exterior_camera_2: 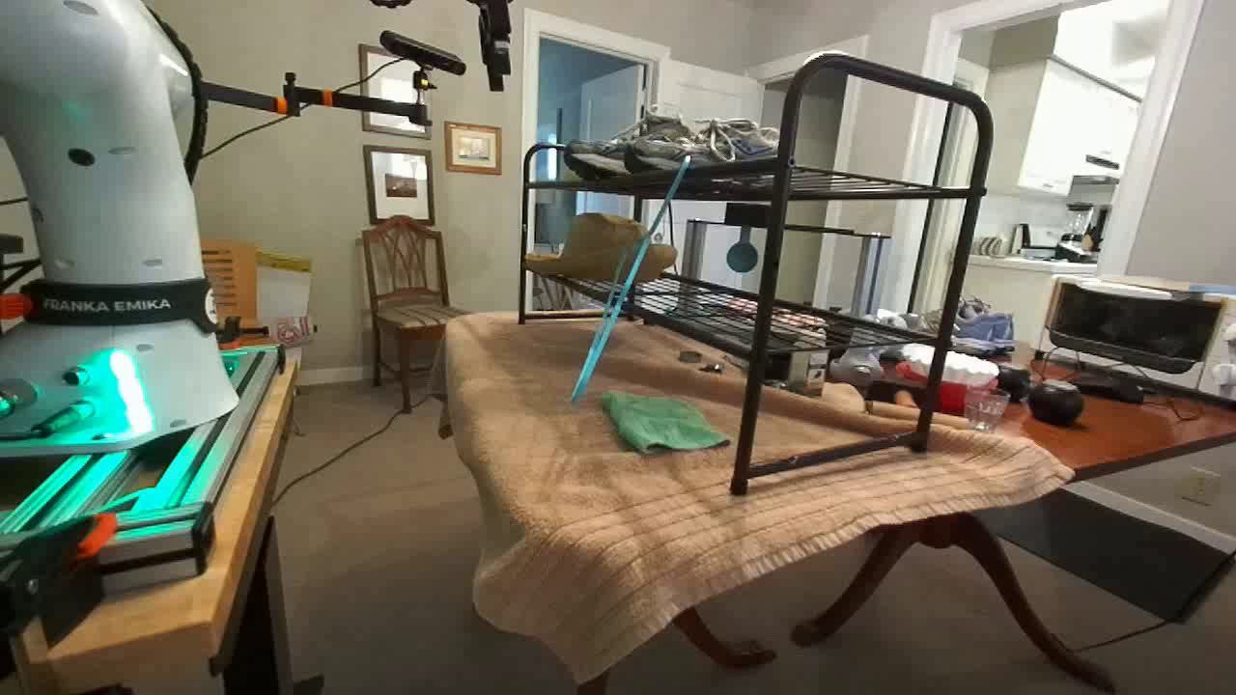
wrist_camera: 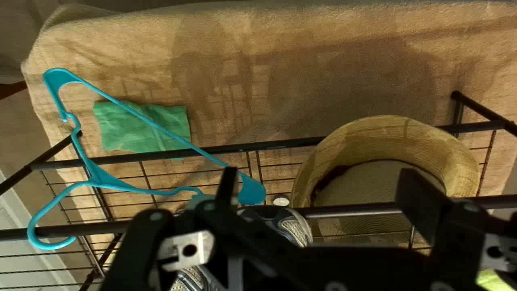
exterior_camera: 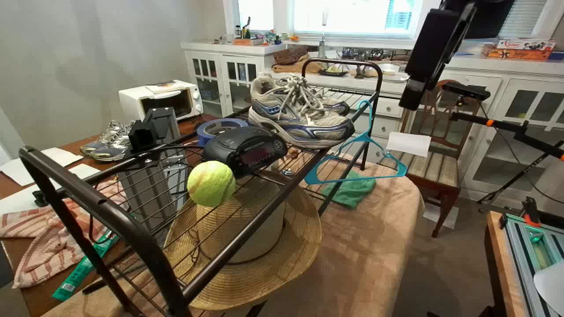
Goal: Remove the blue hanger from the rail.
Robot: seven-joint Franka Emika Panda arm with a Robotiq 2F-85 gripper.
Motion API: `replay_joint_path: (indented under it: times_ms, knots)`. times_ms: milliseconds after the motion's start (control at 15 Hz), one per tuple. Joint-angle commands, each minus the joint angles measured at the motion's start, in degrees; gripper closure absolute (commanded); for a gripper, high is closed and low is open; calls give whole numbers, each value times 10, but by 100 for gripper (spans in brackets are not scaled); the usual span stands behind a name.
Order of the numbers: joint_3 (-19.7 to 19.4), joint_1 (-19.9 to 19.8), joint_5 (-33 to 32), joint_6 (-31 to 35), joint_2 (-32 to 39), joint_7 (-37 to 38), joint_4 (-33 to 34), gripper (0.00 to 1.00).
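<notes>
The blue hanger (exterior_camera: 364,138) hangs by its hook from the front top rail (exterior_camera: 246,229) of a dark metal rack. In an exterior view it shows edge-on and tilted (exterior_camera_2: 626,287). In the wrist view the hanger (wrist_camera: 99,176) is at the left, with its hook around the top rail (wrist_camera: 101,227). My gripper (wrist_camera: 319,180) is open, with nothing between its fingers; it is above the rack, and one finger overlaps the hanger's near corner in the picture. In an exterior view the gripper (exterior_camera: 410,103) is at the upper right, apart from the hanger. It also shows at the top edge (exterior_camera_2: 494,72).
Sneakers (exterior_camera: 304,114), a black clock radio (exterior_camera: 244,149), blue tape (exterior_camera: 216,127) and a tennis ball (exterior_camera: 211,183) are on the top shelf. A straw hat (exterior_camera: 264,273) is on the lower shelf. A green cloth (exterior_camera_2: 664,422) lies on the towel-covered table (exterior_camera_2: 541,463).
</notes>
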Motion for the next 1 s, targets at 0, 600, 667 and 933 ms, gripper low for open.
replay_joint_path:
  times_ms: [0, 600, 667, 933]
  knots:
    - [-9, 12, -6, -1, 3, 5, 1, 0]
    - [-71, -51, -14, 15, -12, 72, -31, 0]
    - [-77, -61, -13, 15, -12, 86, -34, 0]
    - [-98, -98, -19, 48, -9, 149, -72, 0]
